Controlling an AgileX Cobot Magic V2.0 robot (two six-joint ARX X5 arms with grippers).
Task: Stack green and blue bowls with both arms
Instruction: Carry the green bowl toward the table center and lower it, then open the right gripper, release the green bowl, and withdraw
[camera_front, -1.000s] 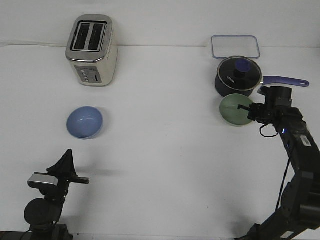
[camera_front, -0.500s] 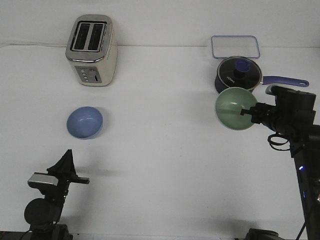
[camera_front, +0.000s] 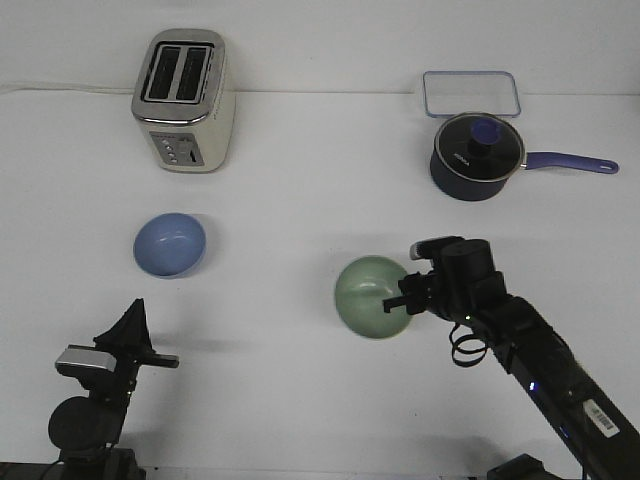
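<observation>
I see my right gripper (camera_front: 400, 297) clamped on the rim of the green bowl (camera_front: 368, 296), one finger inside the bowl at its 3 o'clock edge. The bowl tilts so its opening faces the camera, and it hangs over the white table (camera_front: 300, 180) near the middle, slightly toward 4 o'clock. The right arm (camera_front: 520, 350) reaches in from the 5 o'clock corner.

The blue bowl (camera_front: 170, 243) sits upright on the table at about 9 o'clock, well apart from the green one. My left gripper (camera_front: 132, 322) points upward at 7 o'clock, fingers pressed together with nothing between them, near the blue bowl but not touching it.

Behind the blue bowl, at 11 o'clock, stands a toaster (camera_front: 185, 98). At 1 o'clock I have a saucepan (camera_front: 475, 155) with a glass lid, and a clear container (camera_front: 470, 93) just behind it.
</observation>
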